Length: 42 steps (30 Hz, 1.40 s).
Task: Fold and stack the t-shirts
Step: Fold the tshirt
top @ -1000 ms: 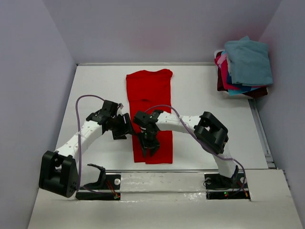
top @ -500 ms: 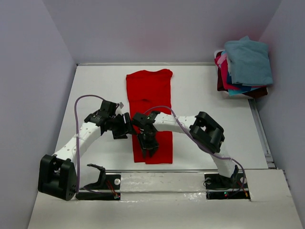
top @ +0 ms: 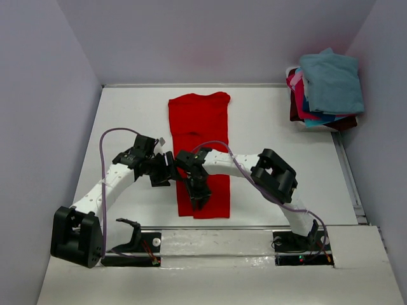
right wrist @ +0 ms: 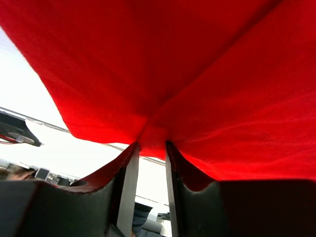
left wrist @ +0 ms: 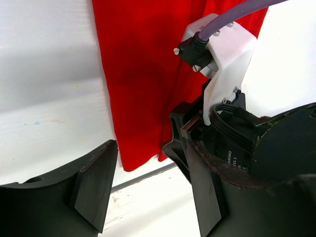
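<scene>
The bright red t-shirt (top: 200, 133) lies as a long strip down the middle of the table. My right gripper (top: 196, 194) is over its lower left part. In the right wrist view the fingers stand close together and are closing on a fold of the red cloth (right wrist: 197, 74) at their tips (right wrist: 152, 143). My left gripper (top: 166, 170) is just left of the shirt's left edge. It is partly open and empty in the left wrist view (left wrist: 148, 197), with the red shirt (left wrist: 143, 74) and the right arm's wrist (left wrist: 224, 47) ahead of it. The other t-shirts (top: 331, 79) are stacked at the back right, teal on top.
The stack shows pink, blue and dark maroon layers (top: 299, 101) under the teal one, against the right wall. A metal rail (top: 254, 226) runs along the table's near edge. The two arms are close together over the shirt's lower half.
The right arm has shifted slightly left, its gripper staying on the shirt's lower part. The left gripper has barely moved. The shirt lies as before.
</scene>
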Each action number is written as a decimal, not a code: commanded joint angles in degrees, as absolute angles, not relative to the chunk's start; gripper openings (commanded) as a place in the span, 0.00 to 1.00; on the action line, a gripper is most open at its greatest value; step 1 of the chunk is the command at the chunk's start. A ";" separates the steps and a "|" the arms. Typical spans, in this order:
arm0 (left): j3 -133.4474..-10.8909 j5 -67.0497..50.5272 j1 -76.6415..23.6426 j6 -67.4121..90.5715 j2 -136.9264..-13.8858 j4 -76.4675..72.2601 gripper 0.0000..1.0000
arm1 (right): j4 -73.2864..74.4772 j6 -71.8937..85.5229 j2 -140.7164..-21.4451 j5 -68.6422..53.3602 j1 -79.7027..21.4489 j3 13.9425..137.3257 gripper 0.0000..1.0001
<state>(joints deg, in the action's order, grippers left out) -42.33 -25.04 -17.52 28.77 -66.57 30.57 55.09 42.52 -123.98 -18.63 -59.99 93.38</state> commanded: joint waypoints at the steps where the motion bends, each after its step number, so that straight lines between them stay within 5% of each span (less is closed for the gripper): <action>1: -41.57 -26.54 -17.31 27.95 -64.95 29.80 0.69 | 55.81 43.15 -125.42 -16.61 -61.26 94.57 0.32; 13: -41.66 -26.63 -17.31 27.95 -65.13 29.71 0.69 | 56.16 43.15 -124.72 -16.26 -61.26 94.31 0.11; 42: -40.61 -27.16 -17.31 24.96 -69.34 29.71 0.65 | 58.53 48.87 -109.16 -6.86 -61.26 87.54 0.09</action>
<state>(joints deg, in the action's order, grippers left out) -41.58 -25.78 -17.52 26.57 -69.06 29.76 56.80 47.64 -111.87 -9.19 -60.58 87.85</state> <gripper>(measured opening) 0.654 0.092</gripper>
